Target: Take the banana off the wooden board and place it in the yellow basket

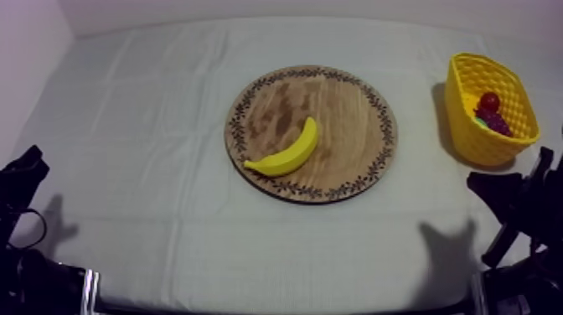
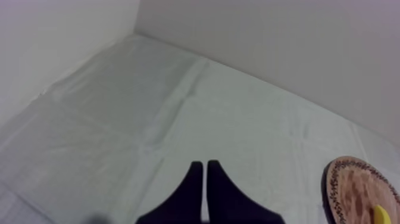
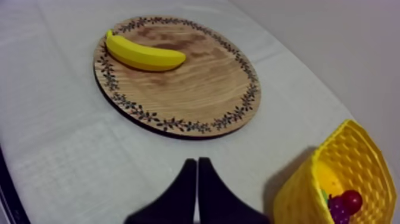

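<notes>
Left claw (image 2: 205, 164): closed, empty, low over the bench (image 2: 119, 119).
Right claw (image 3: 197, 161): closed, empty, held low.
Banana (image 3: 143, 55): on wooden board (image 3: 196, 89), left of Right claw, well apart.
Yellow basket (image 3: 300, 190): just beside Right claw.

- table (image 1: 142, 184) under creased grey-white cloth, filling most of the top view
- board (image 1: 343, 117), round with patterned rim, flat on the cloth at frame centre
- basket (image 1: 471, 134), yellow, standing on the cloth at upper right, apart from the board

Small red fruit (image 1: 489, 101), bunch of grapes (image 1: 498, 123), grey-white cloth (image 1: 151, 126)
</notes>
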